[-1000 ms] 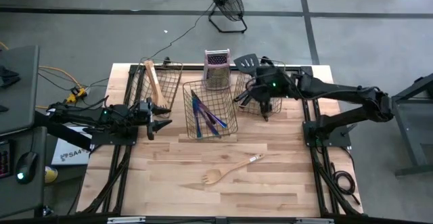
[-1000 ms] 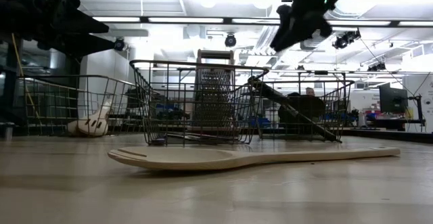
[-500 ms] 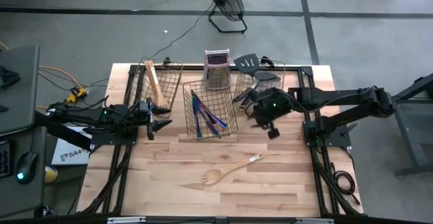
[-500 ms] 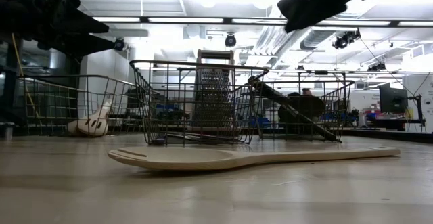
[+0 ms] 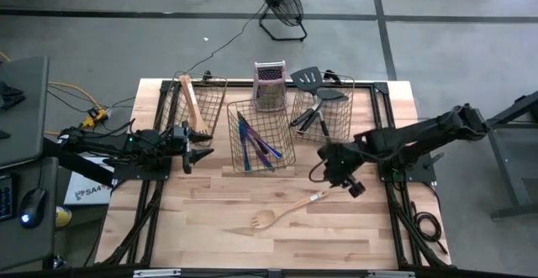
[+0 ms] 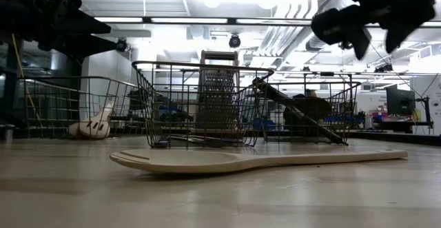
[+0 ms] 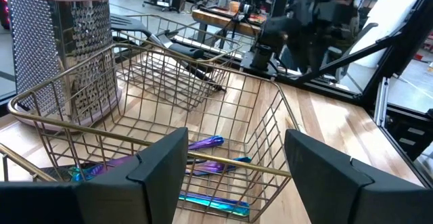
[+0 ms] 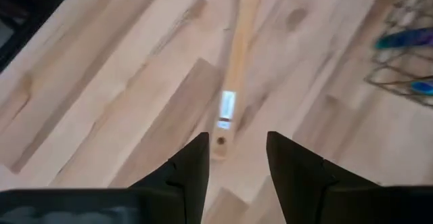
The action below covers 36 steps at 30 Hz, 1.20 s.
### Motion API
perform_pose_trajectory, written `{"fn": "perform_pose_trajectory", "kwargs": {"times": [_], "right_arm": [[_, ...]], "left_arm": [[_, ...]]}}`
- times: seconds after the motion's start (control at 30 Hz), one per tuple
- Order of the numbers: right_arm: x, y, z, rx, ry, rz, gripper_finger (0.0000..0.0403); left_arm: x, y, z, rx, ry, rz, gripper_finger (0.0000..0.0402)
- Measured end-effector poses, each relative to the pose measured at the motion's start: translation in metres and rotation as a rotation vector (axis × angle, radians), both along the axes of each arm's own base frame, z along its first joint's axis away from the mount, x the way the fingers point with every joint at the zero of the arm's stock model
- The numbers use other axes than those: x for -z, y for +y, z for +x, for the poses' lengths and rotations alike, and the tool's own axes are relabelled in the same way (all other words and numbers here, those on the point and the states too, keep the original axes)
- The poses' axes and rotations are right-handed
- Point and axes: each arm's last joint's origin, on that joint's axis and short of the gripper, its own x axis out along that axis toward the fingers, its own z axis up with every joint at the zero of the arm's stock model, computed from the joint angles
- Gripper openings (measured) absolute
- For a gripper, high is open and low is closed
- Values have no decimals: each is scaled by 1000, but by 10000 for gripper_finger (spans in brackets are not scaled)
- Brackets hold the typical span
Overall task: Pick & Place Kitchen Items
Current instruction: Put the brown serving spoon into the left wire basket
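Note:
A pale wooden fork lies flat on the table near the front middle, and it also shows in the low view. My right gripper is open and empty above the table, just right of the fork's handle end; its fingers stand apart above that end without touching it. My left gripper is open and empty at the table's left, beside the middle basket, which holds iridescent cutlery. Wooden utensils lie in the left basket. Black spatulas lean in the right basket.
An upright metal box grater stands at the back behind the middle basket. The three wire baskets line the table's far half. Bare wooden tabletop lies around the fork toward the near edge.
My right gripper has gone from above the right basket toward the table's near edge and a little to the right, ending beside the wooden fork's handle end. The fork has stayed where it was.

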Motion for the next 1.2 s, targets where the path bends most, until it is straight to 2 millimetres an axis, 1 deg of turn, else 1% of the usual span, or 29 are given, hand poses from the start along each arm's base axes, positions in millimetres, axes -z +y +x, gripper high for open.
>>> {"fn": "perform_pose_trajectory", "kwargs": {"times": [0.1,0.2,0.27,0.37,0.5,0.63,0.73,0.87,0.93,1.03,1.2], "right_arm": [[9,8,2,1,49,4,141],[19,15,11,42,71,-7,141],[29,20,17,82,101,-46,141],[44,26,24,78,140,-60,145],[61,32,34,123,204,-20,178],[77,35,37,170,268,-44,226],[86,35,39,187,300,-63,246],[95,36,42,233,337,-61,250],[98,37,42,261,341,-86,250],[99,39,41,287,327,-129,248],[100,48,38,265,310,-166,247]], "left_arm": [[0,0,0,0,0,0,244],[0,0,0,0,0,0,244],[0,0,0,0,0,0,244],[0,0,0,0,0,0,244],[0,0,0,0,0,0,244],[0,0,0,0,0,0,244],[0,0,0,0,0,0,244],[0,0,0,0,0,0,244],[0,0,0,0,0,0,244],[0,0,0,0,0,0,244],[0,0,0,0,0,0,244]]}}
